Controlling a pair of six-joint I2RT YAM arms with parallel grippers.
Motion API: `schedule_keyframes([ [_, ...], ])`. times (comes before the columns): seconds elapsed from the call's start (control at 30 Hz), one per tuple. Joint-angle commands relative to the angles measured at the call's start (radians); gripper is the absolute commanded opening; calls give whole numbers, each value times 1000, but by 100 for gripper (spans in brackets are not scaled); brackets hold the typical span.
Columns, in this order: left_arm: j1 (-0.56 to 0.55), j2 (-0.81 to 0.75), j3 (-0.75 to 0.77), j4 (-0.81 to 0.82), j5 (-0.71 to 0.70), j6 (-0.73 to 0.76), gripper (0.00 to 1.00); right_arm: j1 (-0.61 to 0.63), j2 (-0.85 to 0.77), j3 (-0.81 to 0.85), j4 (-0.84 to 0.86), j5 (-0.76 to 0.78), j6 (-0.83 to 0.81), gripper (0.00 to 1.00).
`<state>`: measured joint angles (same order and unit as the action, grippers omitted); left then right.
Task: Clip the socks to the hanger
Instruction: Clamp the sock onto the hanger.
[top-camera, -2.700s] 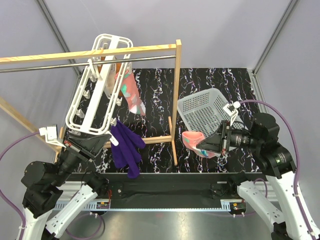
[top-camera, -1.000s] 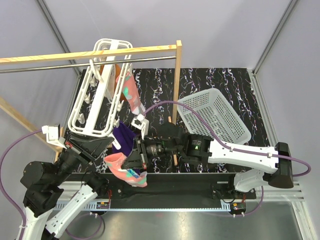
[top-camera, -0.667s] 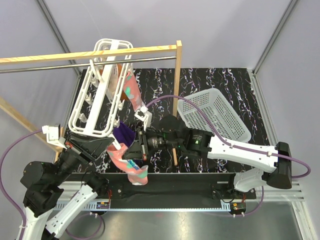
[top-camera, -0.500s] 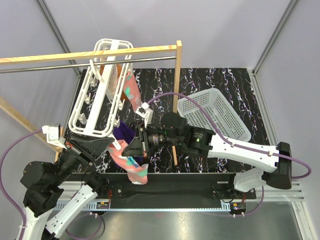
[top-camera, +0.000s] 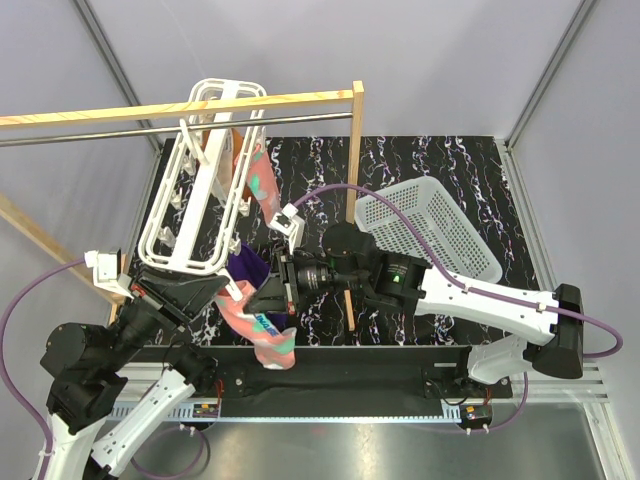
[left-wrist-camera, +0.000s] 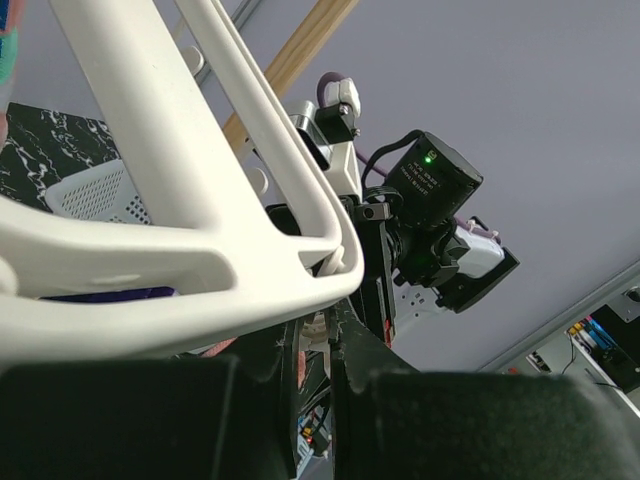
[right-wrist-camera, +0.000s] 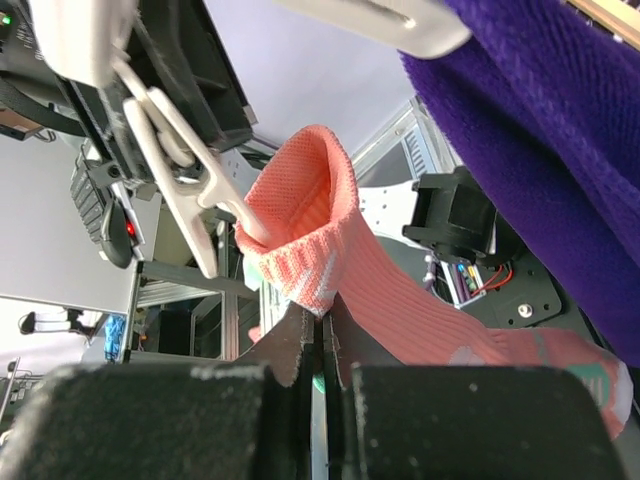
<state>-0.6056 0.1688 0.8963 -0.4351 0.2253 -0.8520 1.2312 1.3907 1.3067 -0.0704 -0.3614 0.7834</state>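
The white hanger (top-camera: 190, 190) hangs tilted from the metal rod. My left gripper (top-camera: 178, 290) is shut on its near end; the frame (left-wrist-camera: 200, 250) fills the left wrist view above the gripper (left-wrist-camera: 318, 335). One coral-pink sock (top-camera: 262, 185) hangs clipped at the hanger's right side. My right gripper (top-camera: 270, 300) is shut on the cuff of a second coral-pink sock (top-camera: 258, 325), which hangs below the hanger's near right corner. In the right wrist view the gripper (right-wrist-camera: 322, 325) pinches the cuff (right-wrist-camera: 330, 250), and one leg of a white clip (right-wrist-camera: 185, 195) reaches into the cuff's opening.
A purple sock (top-camera: 246, 268) hangs from the hanger's near end, right beside the held sock; it also shows in the right wrist view (right-wrist-camera: 540, 140). The wooden rack's post (top-camera: 355, 190) stands by my right arm. A white mesh basket (top-camera: 430, 232) lies tilted at the right.
My right arm swung from beside the basket over to the hanger's near right corner, carrying the coral-pink sock. In the last half second it barely moved. The left arm has held still.
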Motion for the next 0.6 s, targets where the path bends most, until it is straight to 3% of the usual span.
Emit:
schedule_keyframes([
  [0.0, 1, 1, -2, -13, 75, 10, 0, -10, -19, 60, 103, -25, 2, 0],
  [0.47, 1, -3, 19, -59, 60, 34, 0, -44, -13, 95, 110, -37, -15, 0],
  [0.57, 1, -6, 24, -82, 40, 44, 32, -45, -7, 97, 110, -42, -15, 0],
])
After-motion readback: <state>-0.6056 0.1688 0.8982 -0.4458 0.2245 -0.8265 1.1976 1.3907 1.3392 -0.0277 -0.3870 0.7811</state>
